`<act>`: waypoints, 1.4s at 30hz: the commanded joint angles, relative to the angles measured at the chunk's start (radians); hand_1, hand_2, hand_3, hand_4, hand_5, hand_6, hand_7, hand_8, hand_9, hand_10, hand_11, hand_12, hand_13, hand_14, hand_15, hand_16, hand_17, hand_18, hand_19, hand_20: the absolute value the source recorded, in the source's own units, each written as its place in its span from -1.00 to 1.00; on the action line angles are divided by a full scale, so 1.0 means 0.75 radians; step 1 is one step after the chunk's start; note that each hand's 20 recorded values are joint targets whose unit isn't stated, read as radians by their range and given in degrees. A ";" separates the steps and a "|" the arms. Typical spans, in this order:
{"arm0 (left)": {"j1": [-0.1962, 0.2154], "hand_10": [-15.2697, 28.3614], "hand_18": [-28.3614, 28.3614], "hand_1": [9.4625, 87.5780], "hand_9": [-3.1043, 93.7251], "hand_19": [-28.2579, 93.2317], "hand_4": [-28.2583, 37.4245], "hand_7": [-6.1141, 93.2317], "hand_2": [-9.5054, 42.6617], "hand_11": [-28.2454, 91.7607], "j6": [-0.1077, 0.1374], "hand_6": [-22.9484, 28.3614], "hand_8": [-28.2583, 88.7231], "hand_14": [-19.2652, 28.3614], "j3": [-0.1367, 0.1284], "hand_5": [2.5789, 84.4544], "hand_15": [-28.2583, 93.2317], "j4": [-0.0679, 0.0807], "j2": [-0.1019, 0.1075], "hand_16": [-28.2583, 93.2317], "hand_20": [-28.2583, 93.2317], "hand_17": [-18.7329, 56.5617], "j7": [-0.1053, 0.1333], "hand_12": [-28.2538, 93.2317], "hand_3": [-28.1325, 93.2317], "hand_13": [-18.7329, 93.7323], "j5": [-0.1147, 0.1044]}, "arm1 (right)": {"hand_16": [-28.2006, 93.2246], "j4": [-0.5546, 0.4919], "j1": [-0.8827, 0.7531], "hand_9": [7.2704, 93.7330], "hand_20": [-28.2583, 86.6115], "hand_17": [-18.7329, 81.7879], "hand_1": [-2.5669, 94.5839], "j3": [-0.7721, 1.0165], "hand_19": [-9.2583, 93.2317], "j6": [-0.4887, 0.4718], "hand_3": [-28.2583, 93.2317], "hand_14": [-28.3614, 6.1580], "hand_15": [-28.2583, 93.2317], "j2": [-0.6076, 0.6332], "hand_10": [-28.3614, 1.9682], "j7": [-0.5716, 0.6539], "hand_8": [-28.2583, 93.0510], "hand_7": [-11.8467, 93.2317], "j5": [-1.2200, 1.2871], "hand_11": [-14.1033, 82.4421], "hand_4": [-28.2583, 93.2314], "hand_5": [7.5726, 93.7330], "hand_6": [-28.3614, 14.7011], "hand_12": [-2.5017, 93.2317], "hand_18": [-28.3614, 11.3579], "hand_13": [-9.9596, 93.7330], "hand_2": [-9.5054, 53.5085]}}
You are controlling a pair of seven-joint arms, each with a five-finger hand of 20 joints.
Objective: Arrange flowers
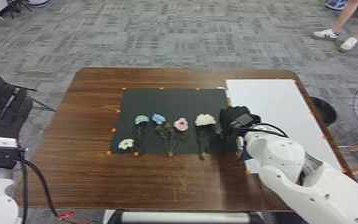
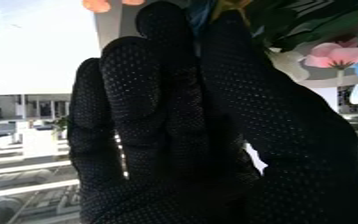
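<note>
A robot hand [image 1: 238, 118] rests at the right side of a dark mat [image 1: 162, 102] on a brown tabletop [image 1: 95, 100], its fingers nearly straight and its thumb drawn close to them. A blue-and-yellow piece [image 2: 199, 14] shows between the tips; whether it is gripped cannot be told. Across the mat's middle, from left to right, lie a pale teal flower [image 1: 141, 119], a blue flower [image 1: 158, 118], a pink flower [image 1: 181, 124] and a large white flower [image 1: 205, 120], with a small white flower [image 1: 126, 143] at the mat's near left corner. A white sheet [image 1: 269, 107] adjoins the mat's right edge.

The blooms look light and probably artificial, with soft petals that could crease or come loose under a squeeze. The slim stems appear stiffer but may roll or slip against dotted glove fabric. The sounder hold is likely a gentle pinch on the bare upper stem, just below the bloom, clear of the leaves [image 2: 322, 27] that could snag neighbouring stems.
</note>
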 commanded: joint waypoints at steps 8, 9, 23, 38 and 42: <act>0.030 0.31 0.37 -0.66 -0.26 -0.23 -1.00 -0.68 -0.13 -0.24 0.020 0.15 -0.65 0.35 -0.005 -0.07 -0.18 -0.013 -0.016 -0.58 -0.35 -0.61 0.019 -0.36 0.65 -0.26 -0.023 | -0.02 -0.041 -0.010 0.51 0.08 -0.11 -0.10 0.078 0.60 -0.142 0.78 0.01 0.49 -0.019 0.10 -0.024 -0.75 -0.37 -0.036 -0.16 -1.00 0.41 0.33 -0.41 -0.78 0.43 -1.00; 0.025 0.31 0.37 -0.66 -0.26 -0.23 -1.00 -0.68 -0.13 -0.24 0.018 0.15 -0.65 0.35 -0.001 -0.07 -0.18 -0.010 -0.013 -0.58 -0.35 -0.61 0.017 -0.36 0.65 -0.26 -0.024 | -0.02 -0.045 -0.012 0.49 0.08 -0.12 -0.14 0.084 0.59 -0.138 0.80 -0.01 0.49 -0.019 0.07 -0.014 -0.75 -0.39 -0.017 -0.15 -1.00 0.39 0.32 -0.44 -0.79 0.42 -1.00; 0.022 0.30 0.37 -0.67 -0.27 -0.23 -1.00 -0.68 -0.13 -0.24 0.014 0.15 -0.65 0.35 -0.003 -0.07 -0.19 -0.006 -0.010 -0.58 -0.35 -0.62 -0.002 -0.36 0.65 -0.26 -0.011 | -0.03 -0.115 -0.037 0.42 0.09 -0.16 -0.22 0.168 0.57 -0.249 0.79 -0.06 0.50 -0.028 0.02 0.000 -0.73 -0.48 0.039 -0.16 -1.00 0.29 0.24 -0.48 -0.83 0.37 -1.00; 0.035 0.30 0.37 -0.68 -0.27 -0.23 -1.00 -0.69 -0.13 -0.24 0.037 0.15 -0.65 0.34 -0.026 -0.08 -0.20 -0.001 -0.037 -0.58 -0.35 -0.62 -0.069 -0.36 0.65 -0.26 0.108 | -0.37 -0.059 -0.192 -0.20 -0.27 -0.36 -0.56 0.498 0.21 0.480 0.79 -0.49 0.17 -0.072 -0.42 -0.256 -0.70 -0.52 0.337 -0.41 -0.92 -0.07 0.06 -0.60 -0.57 -0.27 -0.61; 0.055 0.30 0.37 -0.68 -0.29 -0.24 -1.00 -0.72 -0.12 -0.27 0.058 0.15 -0.66 0.32 -0.062 -0.09 -0.23 -0.001 -0.069 -0.58 -0.35 -0.62 -0.158 -0.38 0.64 -0.28 0.307 | -0.44 -0.045 -0.256 -0.37 -0.34 -0.48 -0.62 0.657 0.05 0.433 0.78 -0.42 0.04 -0.121 -0.36 -0.446 -0.70 -0.52 0.805 -0.47 -0.93 -0.23 0.09 -0.63 -0.46 -0.47 -0.54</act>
